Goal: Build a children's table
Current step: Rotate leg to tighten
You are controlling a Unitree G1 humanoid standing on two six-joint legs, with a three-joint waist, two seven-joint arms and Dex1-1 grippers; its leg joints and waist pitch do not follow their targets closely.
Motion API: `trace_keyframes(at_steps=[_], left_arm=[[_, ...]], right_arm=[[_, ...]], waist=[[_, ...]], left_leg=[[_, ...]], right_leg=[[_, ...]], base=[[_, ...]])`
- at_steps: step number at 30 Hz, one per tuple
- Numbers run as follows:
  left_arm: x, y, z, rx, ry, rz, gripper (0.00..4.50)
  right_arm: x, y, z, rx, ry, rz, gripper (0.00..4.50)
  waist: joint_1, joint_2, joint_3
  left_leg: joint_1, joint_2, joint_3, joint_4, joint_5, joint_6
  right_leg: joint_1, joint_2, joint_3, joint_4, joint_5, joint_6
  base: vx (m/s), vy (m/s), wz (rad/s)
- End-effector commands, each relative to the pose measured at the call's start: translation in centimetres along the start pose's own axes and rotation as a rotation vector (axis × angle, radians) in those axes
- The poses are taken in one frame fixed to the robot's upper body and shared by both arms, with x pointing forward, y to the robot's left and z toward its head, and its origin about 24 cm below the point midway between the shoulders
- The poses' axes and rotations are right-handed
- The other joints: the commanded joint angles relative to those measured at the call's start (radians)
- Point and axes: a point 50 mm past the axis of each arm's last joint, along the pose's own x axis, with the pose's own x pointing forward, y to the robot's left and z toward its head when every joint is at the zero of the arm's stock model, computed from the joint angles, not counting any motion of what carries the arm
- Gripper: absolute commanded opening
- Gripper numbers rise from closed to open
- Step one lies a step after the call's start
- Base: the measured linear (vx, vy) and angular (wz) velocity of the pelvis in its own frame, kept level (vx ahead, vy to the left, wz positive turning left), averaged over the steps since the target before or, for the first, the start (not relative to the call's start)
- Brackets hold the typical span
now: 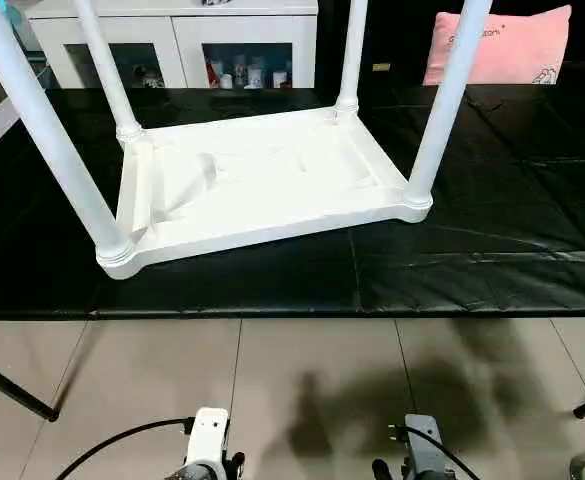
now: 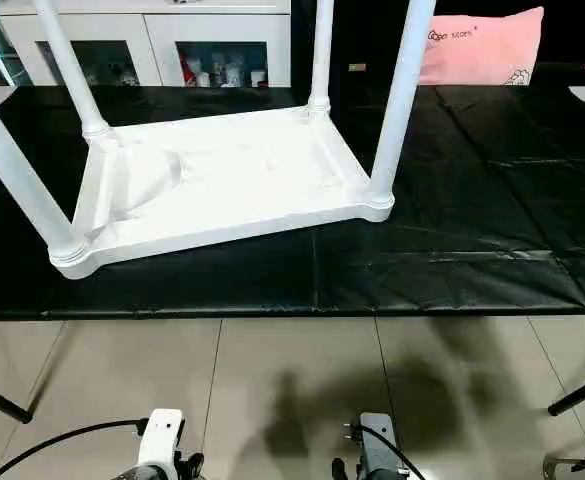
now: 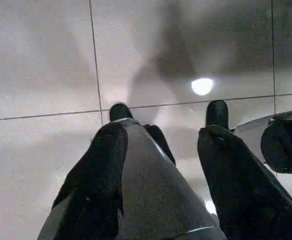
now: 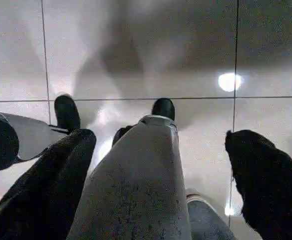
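The left gripper [image 3: 163, 145] and the right gripper [image 4: 165, 150] hang over bare floor tiles [image 1: 302, 380], fingers spread and holding nothing, well short of the tabletop [image 1: 262, 180]. It lies upside down on the black mat [image 1: 492, 250]. All four legs [image 1: 442, 110] stand in its corner sockets, so assembly looks finished; only turning it upright seems left.

Both arms hang low, their wrists just showing at about six o'clock in the head views. The left end effector [image 3: 163, 137] points down at a tilt, its two black fingers [image 3: 101, 170] parted with nothing between them. The right end effector [image 4: 170, 160] also points down, its black fingers [image 4: 265, 175] spread wide and empty.
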Motion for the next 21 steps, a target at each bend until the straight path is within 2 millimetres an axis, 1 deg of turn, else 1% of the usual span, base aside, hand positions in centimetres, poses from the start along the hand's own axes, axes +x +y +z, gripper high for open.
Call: trace_keyframes(at_steps=[1, 11, 21], left_arm=[[-0.03, 0.17, -0.16, -0.002, 0.011, 0.005, 2.6], [-0.03, 0.17, -0.16, -0.002, 0.011, 0.005, 2.6], [-0.03, 0.17, -0.16, -0.002, 0.011, 0.005, 2.6]], right_arm=[[-0.03, 0.0, -0.61, -0.007, 0.024, -0.001, 4.5], [-0.03, 0.0, -0.61, -0.007, 0.024, -0.001, 4.5], [-0.03, 0.0, -0.61, -0.007, 0.024, -0.001, 4.5]], waist=[[-0.002, -0.004, -0.028], [-0.002, -0.004, -0.028], [-0.002, -0.004, -0.029]], left_leg=[[0.018, 0.099, -0.044, -0.097, -0.355, 0.019], [0.018, 0.098, -0.043, -0.097, -0.358, 0.015], [0.017, 0.098, -0.043, -0.096, -0.347, 0.021]], right_leg=[[0.015, -0.099, 0.051, -0.088, -0.224, -0.238], [0.016, -0.1, 0.052, -0.088, -0.229, -0.238], [0.017, -0.1, 0.052, -0.087, -0.213, -0.241]], base=[[0.0, 0.0, 0.0], [0.0, 0.0, 0.0], [0.0, 0.0, 0.0]])
